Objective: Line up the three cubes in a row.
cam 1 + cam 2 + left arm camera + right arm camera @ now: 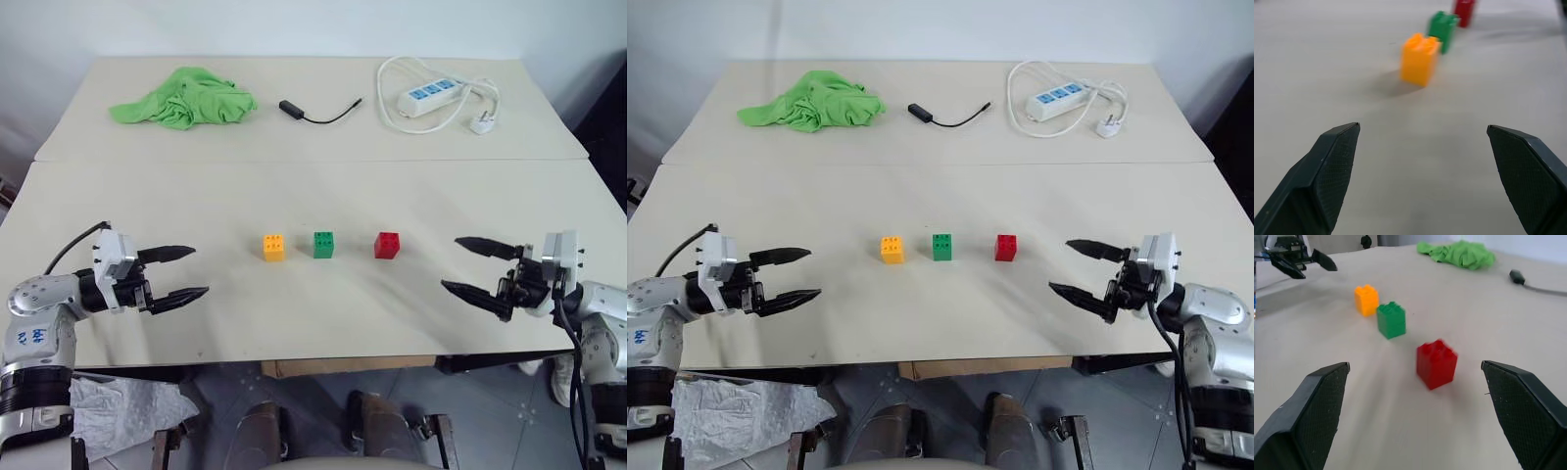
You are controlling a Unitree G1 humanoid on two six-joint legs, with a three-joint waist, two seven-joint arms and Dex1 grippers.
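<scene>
Bare table (323, 323) lower-frame left, right and front of the cube row (322, 245); cloth (186, 98), cable (318, 113), power strip (431, 96) crowding the top.

Silver-grey arms, black cables, white wrist blocks, black-fingered left hand (186, 273)

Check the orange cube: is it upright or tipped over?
Upright. The orange cube sits flat on the table with its studs facing up, beside the green cube.
</scene>
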